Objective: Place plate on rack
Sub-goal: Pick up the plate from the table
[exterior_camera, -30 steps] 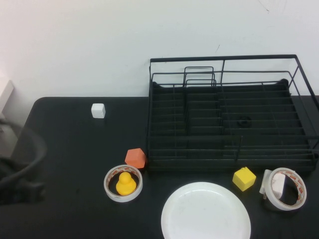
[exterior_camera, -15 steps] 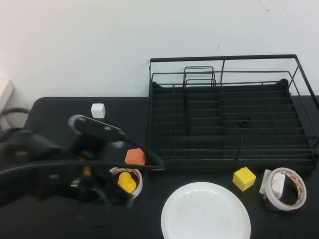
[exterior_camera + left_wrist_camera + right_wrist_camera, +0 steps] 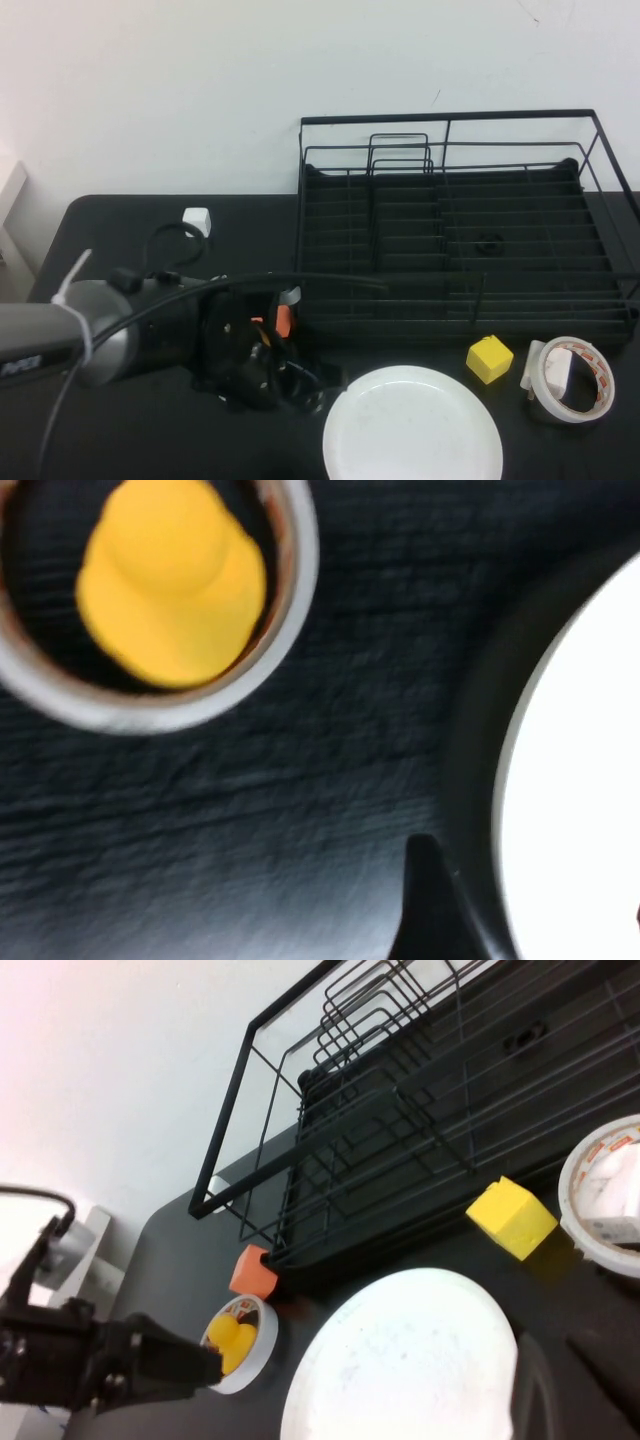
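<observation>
Black counter (image 3: 120,250) runs beneath a white wall, with the rack (image 3: 462,230) filling the upper right of the high view.

My left end effector (image 3: 290,378) sits low in the lower left-centre of that view, just left of the plate (image 3: 413,427), down close to the counter. Its fingers are a little over half open, though I cannot tell whether they are moving; the wrist view shows one dark fingertip (image 3: 425,905) right at the plate's rim, apparently just short of touching it. It holds nothing that I can see. My arm covers most of the tape ring (image 3: 243,1345) and the yellow duck (image 3: 170,585) standing inside it; the orange block (image 3: 281,318) peeks out behind my wrist, near the rack's front left corner.

My right end effector (image 3: 600,1370) shows only as dark fingers in the lower right corner of its own wrist view, above the counter beside the plate. It is shut or nearly shut, I cannot tell which, and it touches nothing visible.

The plate lies flat on the counter, face up, at the bottom centre of the high view, in front of the rack and apart from it; being round, it has no long axis. The rack's long side runs left to right, with loop dividers upright at its back left.

A yellow cube (image 3: 490,359) sits between plate and rack, right of it a second tape ring (image 3: 573,379). A white cube (image 3: 197,216) lies at upper left.
</observation>
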Available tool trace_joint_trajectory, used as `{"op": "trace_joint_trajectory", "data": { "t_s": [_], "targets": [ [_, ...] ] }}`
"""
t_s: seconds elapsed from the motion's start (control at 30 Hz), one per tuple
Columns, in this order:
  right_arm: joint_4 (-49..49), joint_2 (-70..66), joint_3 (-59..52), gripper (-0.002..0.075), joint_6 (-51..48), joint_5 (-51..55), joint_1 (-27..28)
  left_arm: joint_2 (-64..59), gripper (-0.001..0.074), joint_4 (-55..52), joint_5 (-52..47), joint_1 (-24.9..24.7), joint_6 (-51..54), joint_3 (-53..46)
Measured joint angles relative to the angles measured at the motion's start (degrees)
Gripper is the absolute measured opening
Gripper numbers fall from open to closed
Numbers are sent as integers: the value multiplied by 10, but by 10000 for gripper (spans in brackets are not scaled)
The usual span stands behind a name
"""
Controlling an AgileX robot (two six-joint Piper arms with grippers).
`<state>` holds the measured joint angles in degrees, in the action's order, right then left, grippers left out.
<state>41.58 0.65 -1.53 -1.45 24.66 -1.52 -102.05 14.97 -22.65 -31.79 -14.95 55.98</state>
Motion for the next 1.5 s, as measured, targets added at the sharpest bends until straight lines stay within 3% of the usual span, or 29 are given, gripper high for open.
{"op": "trace_joint_trajectory", "data": {
  "t_s": [0.4,0.8,1.07,1.17,1.3,1.37,1.5],
  "targets": [
    [1,0,0,-2,-25,0,0,-109,393,113,70,0,43,3],
    [2,0,0,-2,-31,1,0,-124,395,303,81,-14,248,6],
    [2,0,1,-2,-40,2,0,-146,391,364,115,-21,298,12],
    [2,0,1,-2,-41,2,0,-149,314,368,113,-21,299,15],
    [2,0,1,-2,-41,2,0,-153,83,371,104,-21,300,15],
    [2,0,1,-2,-41,2,0,-154,34,388,94,-20,304,15],
    [3,0,1,-2,-41,4,0,-159,7,473,54,-14,367,15]
  ]
}}
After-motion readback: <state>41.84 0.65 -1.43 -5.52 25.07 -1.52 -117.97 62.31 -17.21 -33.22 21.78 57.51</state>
